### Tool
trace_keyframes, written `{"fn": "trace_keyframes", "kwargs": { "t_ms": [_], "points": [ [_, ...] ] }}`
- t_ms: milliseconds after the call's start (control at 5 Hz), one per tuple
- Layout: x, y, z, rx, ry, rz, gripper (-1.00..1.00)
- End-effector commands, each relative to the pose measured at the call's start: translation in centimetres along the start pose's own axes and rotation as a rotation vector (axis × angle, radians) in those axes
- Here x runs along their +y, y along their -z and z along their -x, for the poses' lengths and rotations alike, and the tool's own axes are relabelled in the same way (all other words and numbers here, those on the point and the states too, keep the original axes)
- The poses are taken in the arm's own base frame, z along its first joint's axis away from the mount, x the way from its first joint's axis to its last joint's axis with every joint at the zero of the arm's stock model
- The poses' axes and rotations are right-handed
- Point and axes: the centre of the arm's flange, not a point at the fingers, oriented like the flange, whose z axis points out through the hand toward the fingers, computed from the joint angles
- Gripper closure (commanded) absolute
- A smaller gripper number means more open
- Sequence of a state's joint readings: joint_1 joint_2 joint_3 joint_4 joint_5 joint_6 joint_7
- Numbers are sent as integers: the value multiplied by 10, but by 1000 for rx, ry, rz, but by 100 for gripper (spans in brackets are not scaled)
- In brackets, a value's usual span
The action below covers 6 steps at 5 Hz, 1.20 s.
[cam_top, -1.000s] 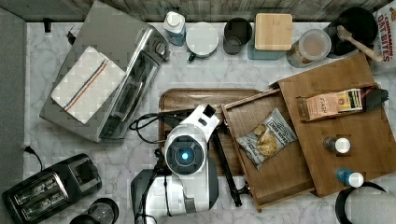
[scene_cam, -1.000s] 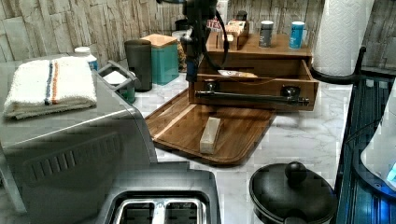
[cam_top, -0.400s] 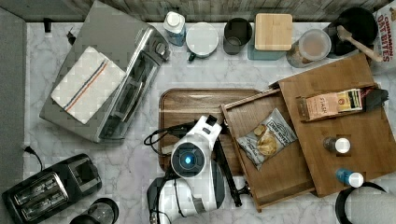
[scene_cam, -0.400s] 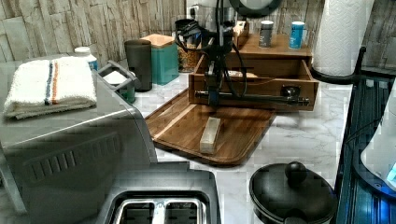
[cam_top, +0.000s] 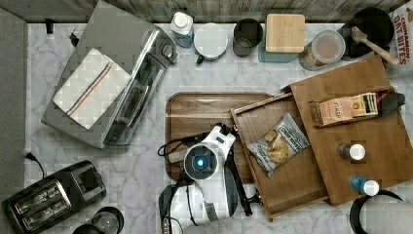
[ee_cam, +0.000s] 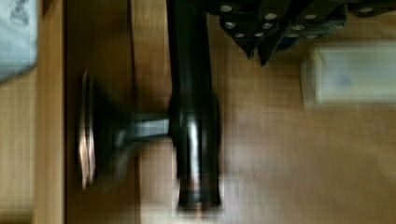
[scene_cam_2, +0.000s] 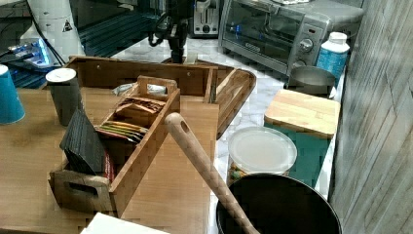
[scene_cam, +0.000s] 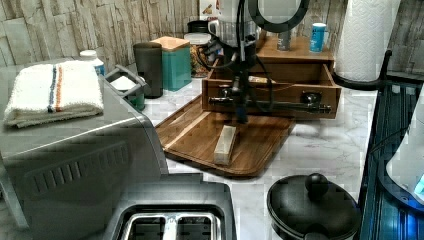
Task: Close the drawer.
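The drawer (cam_top: pixel 292 185) stands pulled out of the wooden box (cam_top: pixel 384 141), with a bag of chips (cam_top: pixel 277 145) lying in it. Its front (scene_cam: pixel 280 94) carries a long black handle bar (scene_cam: pixel 272 105). My gripper (scene_cam: pixel 241 111) hangs fingers down, just on the tray side of that bar, above the dark wooden tray (scene_cam: pixel 200 135). In the wrist view the fingertips (ee_cam: pixel 258 44) sit close together, shut on nothing, beside the handle bar (ee_cam: pixel 194 116). In the top view my arm's wrist (cam_top: pixel 204 161) covers the gripper.
A white block (scene_cam: pixel 225 145) lies on the tray. The box top carries a tea caddy (cam_top: pixel 348 109) and two bottles. A toaster oven (cam_top: pixel 112 78), a toaster (cam_top: pixel 53 195), a black pot lid (scene_cam: pixel 312 205) and a paper towel roll (scene_cam: pixel 367 40) ring the counter.
My arm has swung from over the tray's far side toward the drawer front and come lower, so the gripper now sits beside the handle bar. The drawer has not moved.
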<state>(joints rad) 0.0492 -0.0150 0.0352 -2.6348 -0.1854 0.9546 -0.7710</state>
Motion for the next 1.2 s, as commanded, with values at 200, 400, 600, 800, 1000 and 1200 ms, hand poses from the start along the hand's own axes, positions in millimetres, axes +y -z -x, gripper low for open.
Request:
{"fn": "trace_keyframes", "kwargs": {
  "t_ms": [200, 400, 600, 800, 1000, 1200],
  "points": [
    [44, 31, 29, -9, -45, -53, 100],
    [68, 19, 38, 0, 13, -81, 100],
    [90, 2, 43, 46, 101, -142, 100],
    [100, -4, 36, 61, 72, -129, 100],
    [122, 9, 30, 47, 100, -102, 100],
    [153, -1, 24, 90, 123, -77, 100]
  ]
}}
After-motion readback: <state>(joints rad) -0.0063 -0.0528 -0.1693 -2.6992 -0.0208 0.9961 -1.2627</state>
